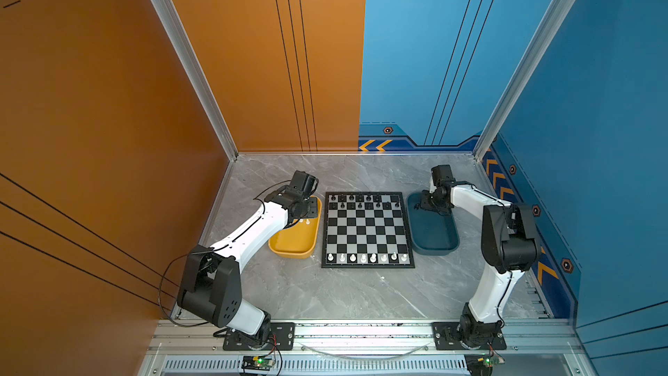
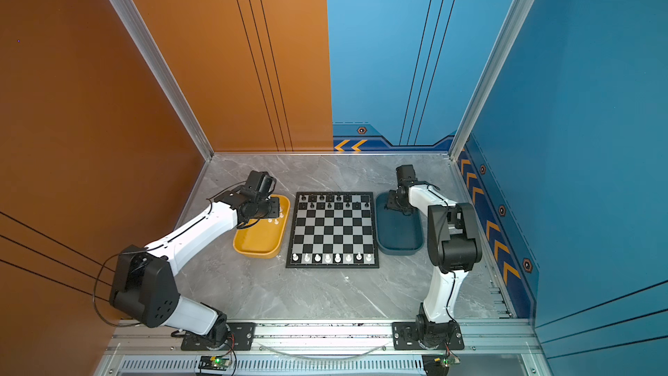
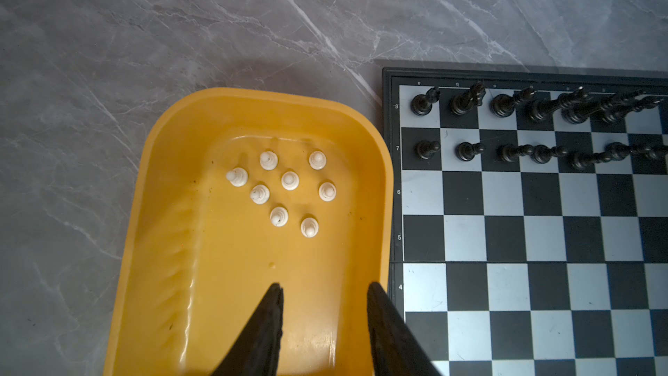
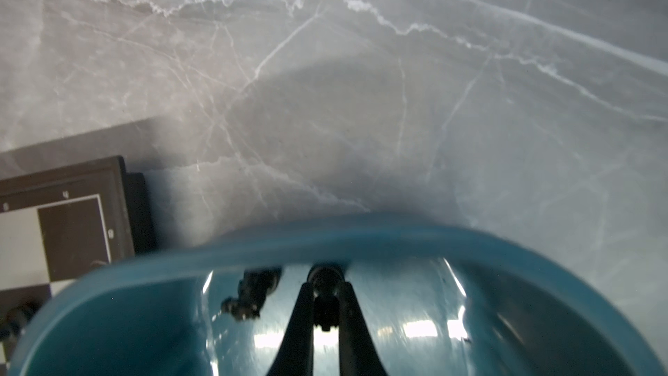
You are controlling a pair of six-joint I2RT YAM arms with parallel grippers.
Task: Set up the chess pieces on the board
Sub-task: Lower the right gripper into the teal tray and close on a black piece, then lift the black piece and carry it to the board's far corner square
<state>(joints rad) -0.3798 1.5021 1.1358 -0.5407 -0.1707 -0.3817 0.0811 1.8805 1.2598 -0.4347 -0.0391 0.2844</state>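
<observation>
The right claw (image 4: 326, 285) fills the foreground of the right wrist view; its two black fingers stand almost together, pinched on a small black piece (image 4: 325, 276) low inside the dark blue tray (image 4: 361, 236); a second black piece (image 4: 249, 294) lies tipped on the tray floor just beside the claw; a corner of the board (image 4: 72, 233) shows past the tray rim, and grey marble counter (image 4: 361, 85) beyond.

In the left wrist view the left claw (image 3: 325, 285) is partly open with nothing between its fingers, touching nothing; it hangs over the yellow tray (image 3: 173, 175), which sits just beside the board's left edge; eight white pawns (image 3: 290, 180) stand upright in a loose cluster at the tray's far end, apart from the claw; the black pieces (image 3: 466, 103) stand on the two far rows of the board.

Both top views show the board (image 1: 367, 229) (image 2: 334, 229) flat on the counter between the two trays, the dark blue tray against its right edge; only they show the white pieces (image 1: 368, 257) lined along the board's near row. The arms hide the grip and most of the pawns there; the wrist views alone give those.
</observation>
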